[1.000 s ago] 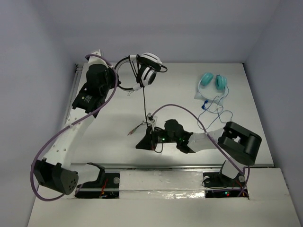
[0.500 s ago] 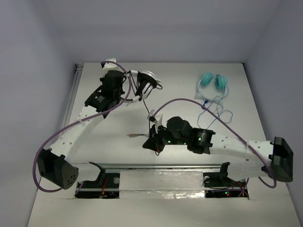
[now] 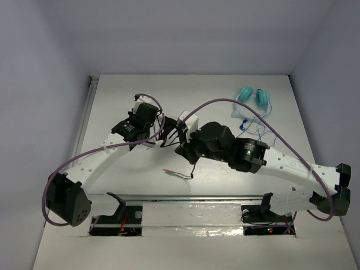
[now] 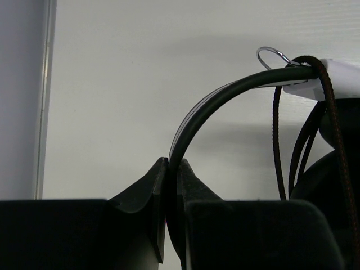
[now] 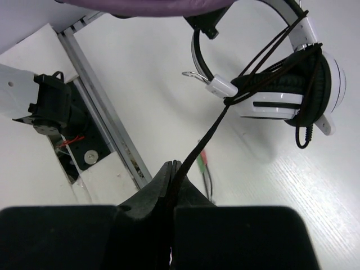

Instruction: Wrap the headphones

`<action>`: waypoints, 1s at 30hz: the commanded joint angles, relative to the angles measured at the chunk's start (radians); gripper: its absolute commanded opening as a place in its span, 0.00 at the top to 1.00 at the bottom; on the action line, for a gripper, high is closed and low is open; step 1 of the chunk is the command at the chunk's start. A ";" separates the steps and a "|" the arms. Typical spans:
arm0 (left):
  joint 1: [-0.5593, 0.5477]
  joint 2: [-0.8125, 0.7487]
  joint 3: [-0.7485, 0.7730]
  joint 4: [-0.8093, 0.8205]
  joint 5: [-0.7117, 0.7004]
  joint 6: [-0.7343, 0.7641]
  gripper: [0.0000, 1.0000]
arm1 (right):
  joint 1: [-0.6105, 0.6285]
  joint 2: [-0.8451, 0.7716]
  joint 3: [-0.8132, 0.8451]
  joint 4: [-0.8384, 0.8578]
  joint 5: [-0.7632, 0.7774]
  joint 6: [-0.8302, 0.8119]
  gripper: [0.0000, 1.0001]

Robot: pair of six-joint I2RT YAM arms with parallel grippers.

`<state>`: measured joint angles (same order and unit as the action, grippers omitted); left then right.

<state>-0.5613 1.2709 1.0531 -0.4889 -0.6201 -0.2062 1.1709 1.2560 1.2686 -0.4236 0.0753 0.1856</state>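
The black-and-white headphones (image 5: 292, 90) hang in the air between my two grippers, with several turns of the thin black cable (image 5: 209, 136) around the cup and headband. My left gripper (image 4: 172, 167) is shut on the thin black headband (image 4: 225, 95). In the top view it (image 3: 162, 134) is at mid-table. My right gripper (image 5: 175, 169) is shut on the cable just below the cup, and the cable runs taut up to it. In the top view it (image 3: 180, 138) is right beside the left one, and the headphones are mostly hidden there. The cable's plug end (image 3: 179, 175) trails on the table.
Teal headphones (image 3: 253, 97) with a thin blue cord (image 3: 256, 126) lie at the back right. A metal rail (image 3: 85, 121) runs along the table's left edge and another (image 3: 202, 198) along the front by the arm bases.
My left gripper has carried the headphones from the back left toward mid-table. My right gripper has moved back and up along the cable to meet them. The plug end has shifted nearer.
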 commanded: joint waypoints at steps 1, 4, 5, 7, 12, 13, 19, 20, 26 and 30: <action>-0.005 -0.024 0.035 0.084 0.046 -0.004 1.00 | -0.002 -0.007 0.086 -0.047 0.065 -0.064 1.00; -0.028 -0.045 0.019 0.089 0.129 0.022 1.00 | -0.039 -0.023 0.074 -0.038 0.136 -0.093 1.00; -0.028 -0.050 0.015 0.082 0.140 0.021 1.00 | -0.087 -0.027 0.068 -0.032 0.145 -0.097 1.00; -0.052 -0.068 0.010 0.070 0.193 0.033 1.00 | -0.166 -0.033 0.052 -0.006 0.121 -0.097 1.00; -0.176 -0.079 0.015 0.038 0.184 0.042 1.00 | -0.303 0.017 0.072 0.055 0.159 -0.133 1.00; -0.189 -0.079 0.013 0.030 0.197 0.044 1.00 | -0.313 0.034 0.083 0.062 0.164 -0.146 1.00; -0.203 -0.133 0.019 0.026 0.309 0.060 1.00 | -0.412 0.123 0.107 0.140 0.193 -0.175 1.00; -0.203 -0.139 0.028 0.023 0.315 0.065 1.00 | -0.421 0.132 0.104 0.146 0.199 -0.175 1.00; -0.203 -0.171 0.070 -0.030 0.257 0.062 1.00 | -0.458 0.195 0.078 0.129 0.287 -0.209 0.96; -0.203 -0.163 0.077 -0.048 0.221 0.067 1.00 | -0.487 0.224 0.089 0.131 0.258 -0.189 0.88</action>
<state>-0.7639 1.1358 1.0752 -0.5297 -0.3817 -0.1387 0.7151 1.4796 1.3254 -0.3729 0.2939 -0.0010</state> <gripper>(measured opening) 0.047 0.111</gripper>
